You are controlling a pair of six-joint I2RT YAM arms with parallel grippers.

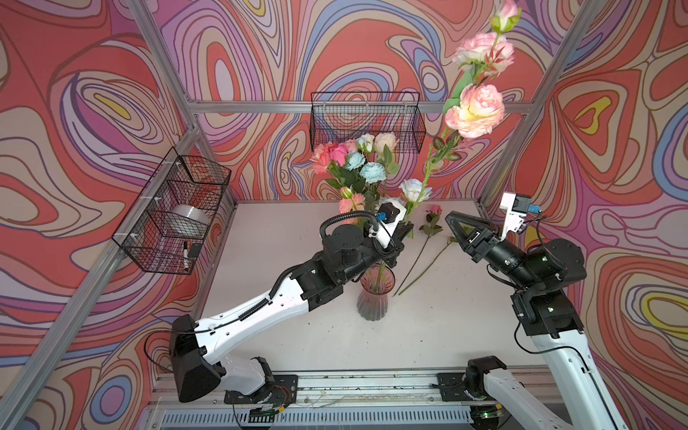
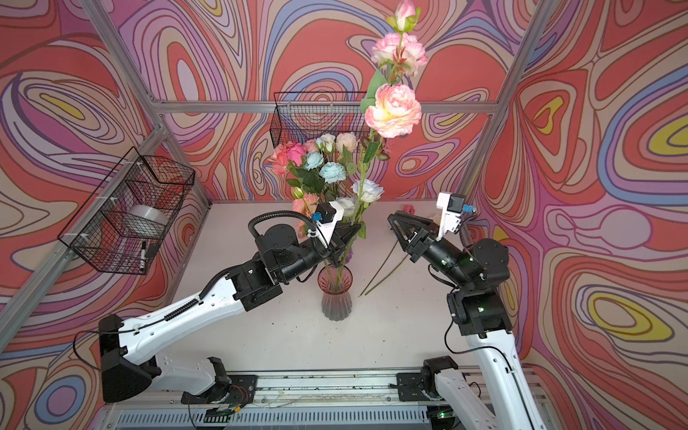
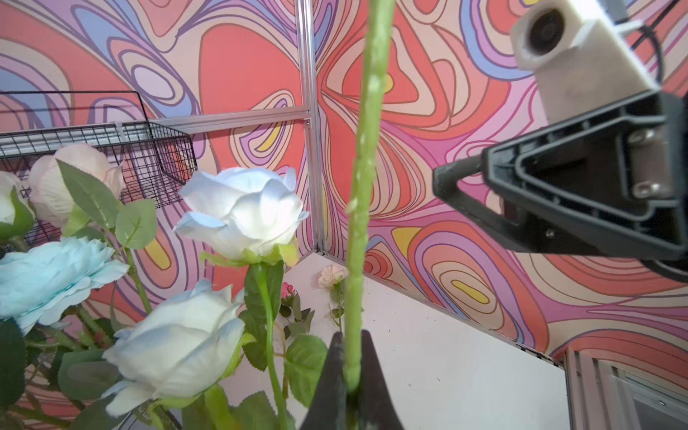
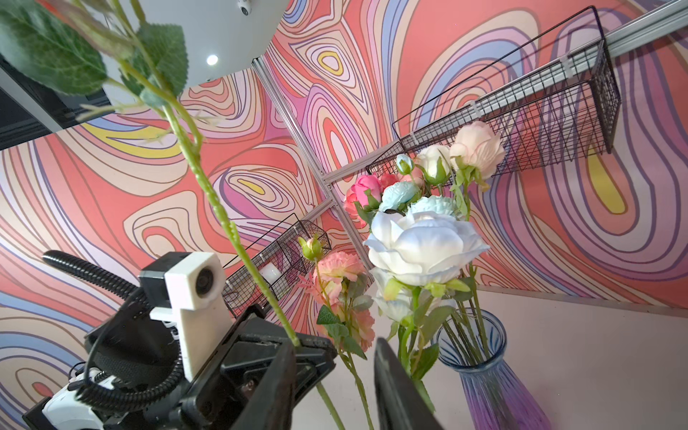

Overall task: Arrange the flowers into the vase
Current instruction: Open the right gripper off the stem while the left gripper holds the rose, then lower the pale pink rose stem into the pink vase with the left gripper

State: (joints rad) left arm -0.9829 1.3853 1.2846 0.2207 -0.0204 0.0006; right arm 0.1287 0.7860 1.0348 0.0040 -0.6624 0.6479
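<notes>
Left end effector (image 3: pixel 348 366): pinching tall pink stem (image 1: pixel 429 172) low and upright beside the vase (image 1: pixel 375 301), likely to feed its foot in. Right end effector (image 4: pixel 335 357): spread, empty. Two roses (image 1: pixel 434 212): lying on surface (image 1: pixel 298 327), not yet arranged.

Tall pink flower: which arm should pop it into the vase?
Left. The left gripper has its jaws pinching the stem near the vase; the right gripper is open, empty, off to the side.

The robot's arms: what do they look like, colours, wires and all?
Both the left arm and right arm have white shells and chunky black joints. The left end effector and right end effector are black, with triangular ribbed fingers, each topped by a white boxy camera. A black corrugated hose loops at the left wrist.
</notes>
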